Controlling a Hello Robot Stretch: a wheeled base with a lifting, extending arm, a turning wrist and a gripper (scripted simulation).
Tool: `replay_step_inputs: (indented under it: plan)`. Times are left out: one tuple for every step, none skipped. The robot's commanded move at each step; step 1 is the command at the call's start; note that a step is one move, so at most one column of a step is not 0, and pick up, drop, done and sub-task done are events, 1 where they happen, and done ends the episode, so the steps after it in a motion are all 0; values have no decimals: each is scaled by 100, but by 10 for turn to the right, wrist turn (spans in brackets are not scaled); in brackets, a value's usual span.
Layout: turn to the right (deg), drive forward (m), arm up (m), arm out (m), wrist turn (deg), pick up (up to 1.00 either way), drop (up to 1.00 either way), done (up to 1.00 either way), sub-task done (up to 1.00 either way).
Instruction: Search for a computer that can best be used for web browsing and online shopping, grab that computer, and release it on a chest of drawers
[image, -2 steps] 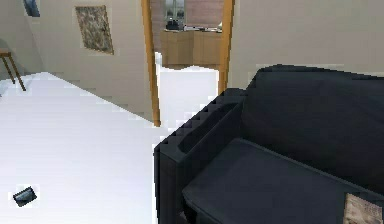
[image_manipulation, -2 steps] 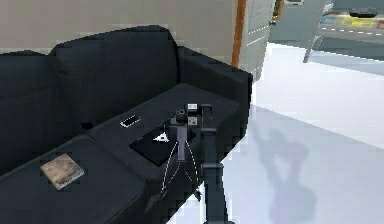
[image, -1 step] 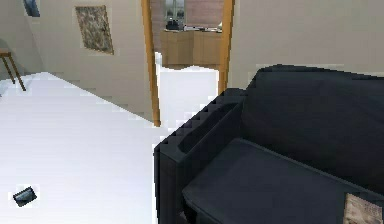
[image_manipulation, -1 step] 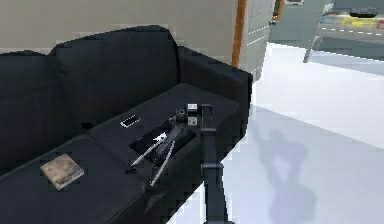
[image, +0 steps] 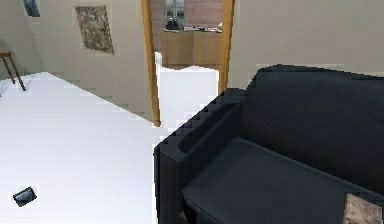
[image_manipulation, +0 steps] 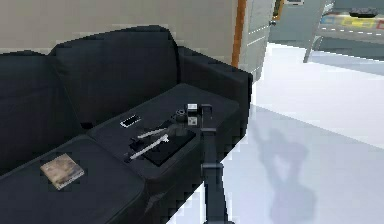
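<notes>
Claw (image_manipulation: 148, 143) sits at the end of the arm (image_manipulation: 211, 170), over the seat of the dark sofa (image_manipulation: 110, 70); cannot tell if its fingers are apart or together, nor if it holds anything; flat dark slab (image_manipulation: 168, 150) lies on the cushion at the claw, too dim to confirm as the computer; small dark-and-white object (image_manipulation: 130, 122) just beyond, to the left; book-like square (image_manipulation: 62, 172) near left; wooden door frame (image_manipulation: 240, 35) far right; forward view: small dark object (image: 24, 195) on white floor (image: 80, 130).
</notes>
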Motion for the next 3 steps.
replay_step_inputs:
  plan:
    - [0,0,0,0,390,0,0,0,0]
    - [0,0,-30,0,0,0,0,0,0]
    - [0,0,10,0,0,0,0,0,0]
